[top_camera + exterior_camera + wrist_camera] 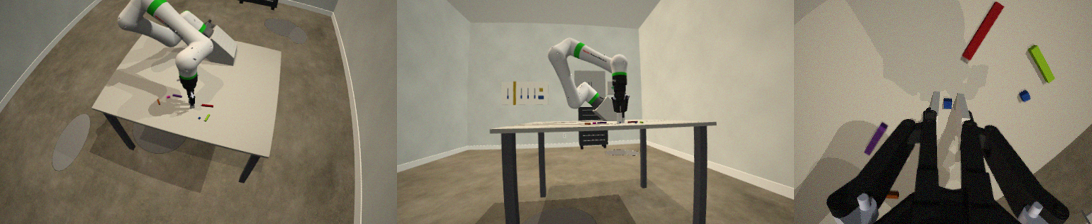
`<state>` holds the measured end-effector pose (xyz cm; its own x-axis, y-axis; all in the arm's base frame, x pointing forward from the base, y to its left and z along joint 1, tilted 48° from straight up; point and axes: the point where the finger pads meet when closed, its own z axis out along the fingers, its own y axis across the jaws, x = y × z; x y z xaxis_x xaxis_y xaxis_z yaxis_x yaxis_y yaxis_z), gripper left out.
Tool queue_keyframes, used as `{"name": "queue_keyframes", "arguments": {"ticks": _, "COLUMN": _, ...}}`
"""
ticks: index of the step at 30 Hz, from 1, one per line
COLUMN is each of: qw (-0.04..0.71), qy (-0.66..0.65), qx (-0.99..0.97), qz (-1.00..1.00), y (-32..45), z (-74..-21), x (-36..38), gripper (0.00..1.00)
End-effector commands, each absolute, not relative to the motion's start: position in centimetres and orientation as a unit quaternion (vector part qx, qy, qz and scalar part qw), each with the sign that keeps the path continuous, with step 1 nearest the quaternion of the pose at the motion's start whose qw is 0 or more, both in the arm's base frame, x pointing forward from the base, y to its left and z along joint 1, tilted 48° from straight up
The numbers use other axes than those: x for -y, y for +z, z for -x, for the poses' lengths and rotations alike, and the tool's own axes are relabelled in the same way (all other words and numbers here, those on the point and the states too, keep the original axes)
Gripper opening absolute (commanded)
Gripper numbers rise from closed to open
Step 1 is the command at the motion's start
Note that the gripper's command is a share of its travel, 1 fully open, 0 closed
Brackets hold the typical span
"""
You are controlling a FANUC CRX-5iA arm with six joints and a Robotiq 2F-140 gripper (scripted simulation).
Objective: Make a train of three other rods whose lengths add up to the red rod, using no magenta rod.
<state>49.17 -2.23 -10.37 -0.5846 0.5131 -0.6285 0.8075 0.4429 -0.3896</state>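
Note:
My gripper (192,105) (620,121) (947,102) stands low at the table top, fingers slightly open. A small blue rod (947,104) lies between the fingertips with a thin gap on each side. The red rod (207,105) (982,31) lies just to the right of the gripper. A lime rod (207,118) (1040,63) and a second blue rod (199,118) (1024,96) lie nearer the front edge. A purple rod (177,96) (875,137), a magenta rod (168,96) and an orange rod (158,101) lie to the left.
The rods lie on a beige table (241,106) near its front edge. A grey wedge-shaped block (223,44) at the arm's base stands at the back of the table. The arm reaches down from the back.

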Motion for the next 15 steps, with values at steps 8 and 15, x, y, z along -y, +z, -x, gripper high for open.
{"name": "queue_keyframes", "arguments": {"ticks": 8, "qw": 0.215, "qy": -0.342, "qx": -0.822, "qz": -0.402, "y": -10.35, "z": -49.18, "x": 2.19, "gripper": 0.15}}
{"name": "queue_keyframes", "arguments": {"ticks": 15, "qw": 0.215, "qy": -0.342, "qx": -0.822, "qz": -0.402, "y": -9.89, "z": -49.12, "x": 1.69, "gripper": 0.15}}
